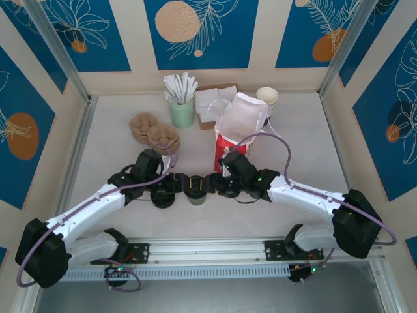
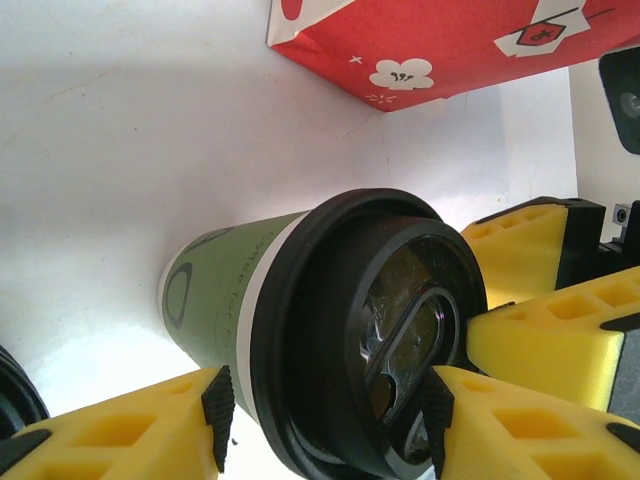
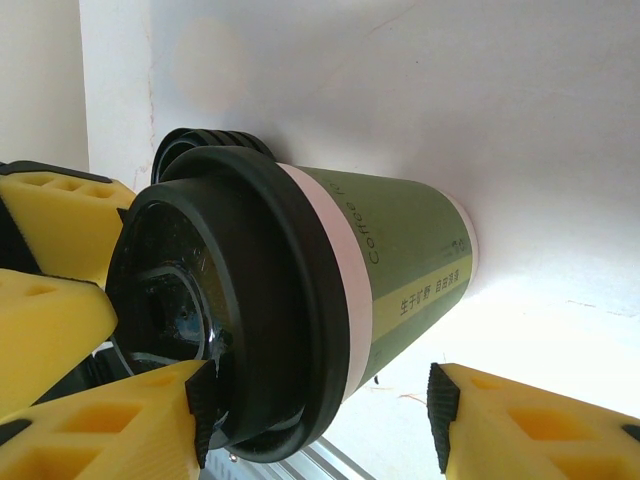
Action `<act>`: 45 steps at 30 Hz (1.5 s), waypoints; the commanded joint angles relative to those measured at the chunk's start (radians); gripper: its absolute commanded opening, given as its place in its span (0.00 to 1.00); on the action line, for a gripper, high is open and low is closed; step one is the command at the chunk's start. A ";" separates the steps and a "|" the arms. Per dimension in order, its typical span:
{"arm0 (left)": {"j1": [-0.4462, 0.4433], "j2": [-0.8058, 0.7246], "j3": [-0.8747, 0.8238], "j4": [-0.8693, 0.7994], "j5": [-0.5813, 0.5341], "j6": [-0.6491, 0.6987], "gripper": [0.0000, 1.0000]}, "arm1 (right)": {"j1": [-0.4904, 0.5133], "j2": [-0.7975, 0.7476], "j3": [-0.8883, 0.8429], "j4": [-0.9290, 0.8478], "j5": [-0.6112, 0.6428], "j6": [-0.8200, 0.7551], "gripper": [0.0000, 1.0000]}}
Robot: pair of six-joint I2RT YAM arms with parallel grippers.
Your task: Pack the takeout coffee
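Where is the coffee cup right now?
In the top view the coffee cup stands centrally, near-left of the red bag, with a black round piece on its left.

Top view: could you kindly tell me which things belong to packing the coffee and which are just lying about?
Job: coffee, bag.
Lying about: straws, napkins, white cups, pulp trays, spare black lid.

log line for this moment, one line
dark green paper cup with black plastic lid: upright | left claw: straddling cup, grip unclear | right claw: open around cup
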 commanded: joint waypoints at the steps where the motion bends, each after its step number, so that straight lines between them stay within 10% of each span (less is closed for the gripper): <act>1: 0.013 0.002 -0.017 0.039 0.026 -0.005 0.52 | -0.003 0.016 0.001 -0.022 0.020 -0.010 0.60; 45: 0.013 -0.018 -0.153 0.146 0.046 -0.063 0.39 | 0.003 0.034 -0.141 0.033 0.047 0.055 0.50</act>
